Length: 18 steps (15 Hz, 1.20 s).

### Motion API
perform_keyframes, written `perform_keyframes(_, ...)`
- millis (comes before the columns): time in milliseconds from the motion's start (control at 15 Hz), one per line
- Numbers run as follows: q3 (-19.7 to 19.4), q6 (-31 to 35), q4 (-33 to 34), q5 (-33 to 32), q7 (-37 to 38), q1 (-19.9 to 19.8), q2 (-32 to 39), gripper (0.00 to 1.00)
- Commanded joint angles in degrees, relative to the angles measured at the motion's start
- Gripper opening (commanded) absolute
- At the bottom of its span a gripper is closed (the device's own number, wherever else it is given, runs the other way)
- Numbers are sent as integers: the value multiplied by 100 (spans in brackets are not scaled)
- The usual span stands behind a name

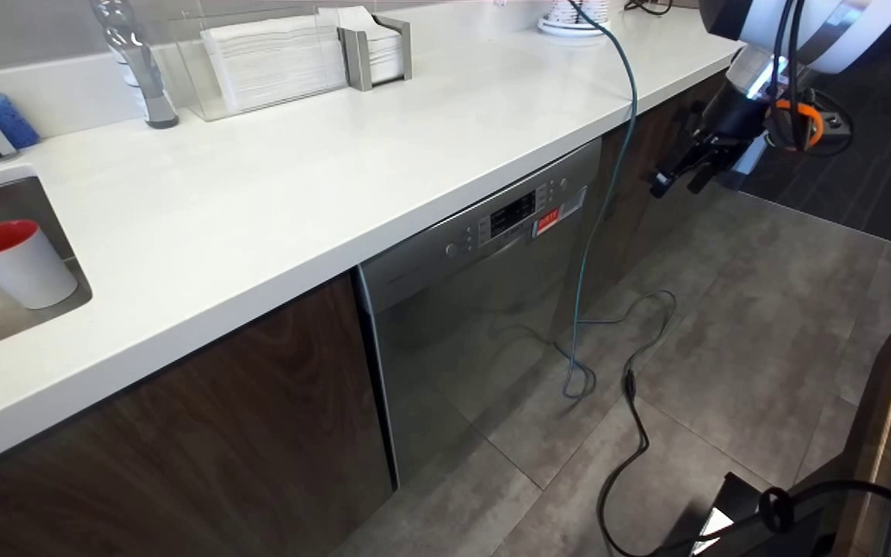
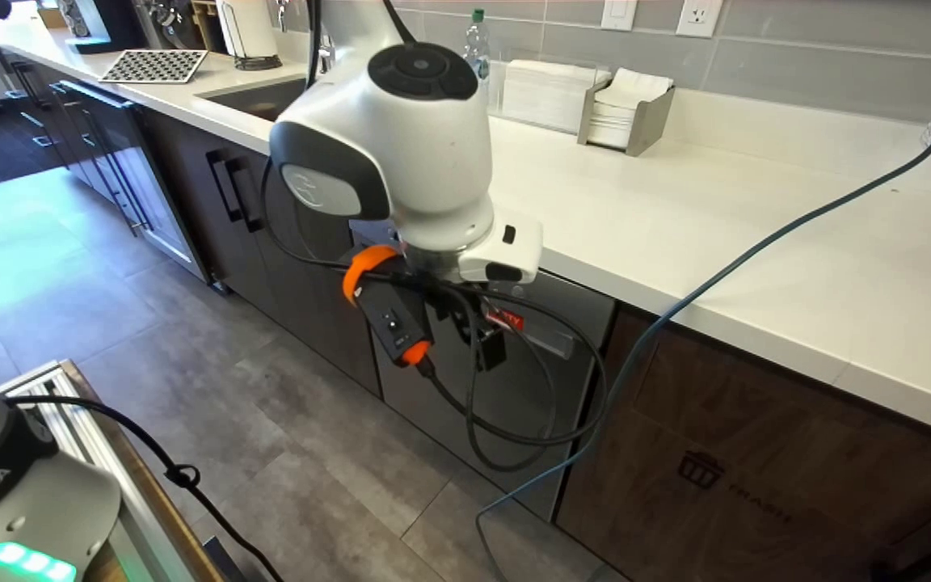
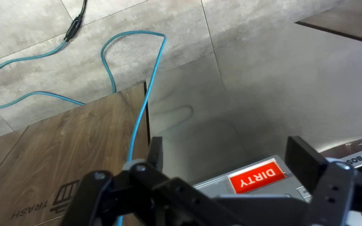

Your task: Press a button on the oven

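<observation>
The dishwasher (image 1: 469, 333) is a built-in appliance with a brushed steel front under the white counter. Its top strip holds a dark display (image 1: 513, 214) with small buttons (image 1: 469, 236) on both sides. A red DIRTY label (image 1: 547, 221) is beside the display; it also shows in the wrist view (image 3: 257, 175). My gripper (image 1: 679, 182) is open and empty, apart from the dishwasher. In the wrist view the gripper (image 3: 225, 141) frames the steel front (image 3: 218, 125), and its body hides most of the control strip. In an exterior view the dishwasher (image 2: 433, 396) is partly behind the arm and cables.
The white counter (image 1: 445, 155) overhangs the dishwasher. A blue cable (image 1: 617, 178) hangs down across the front and lies on the floor. Dark wooden cabinets (image 1: 206, 433) flank the dishwasher. A napkin holder (image 1: 376, 50) and a cup (image 1: 20, 263) in the sink are farther along.
</observation>
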Motion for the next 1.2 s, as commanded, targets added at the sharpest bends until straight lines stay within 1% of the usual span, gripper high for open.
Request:
perform_keyframes(0, -355, -50, -490, -1507, 993, 344, -657, 100)
perform_keyframes(67, -470, -120, -548, -1955, 1271, 417, -760, 100)
perform_keyframes(133, 132, -125, -574, -2397, 1589, -231, -863, 100)
perform_keyframes(200, -457, -231, -566, -2589, 1740, 371, -908, 100)
perform_keyframes(267, -434, -257, -583, -2940, 1991, 308, -980, 100)
perform_keyframes(400, -503, -420, -568, -3472, 2318, 301, -1112, 100)
perform_keyframes(467, -510, -586, -554, -3747, 2477, 290, -1212, 100)
perform_keyframes(533, 77, -700, -545, -4142, 2724, -340, -1315, 100)
perform_keyframes(600, 127, -859, -532, -4370, 2833, -404, -1408, 100)
perform_keyframes(733, 324, -1215, -519, -4628, 2969, -616, -1645, 100)
perform_keyframes(867, 446, -1493, -484, -4685, 2907, -738, -1834, 100)
perform_keyframes(1067, 519, -1658, -471, -4652, 2749, -800, -2020, 100)
perform_keyframes(1133, 535, -1662, -472, -4735, 2759, -822, -2065, 100)
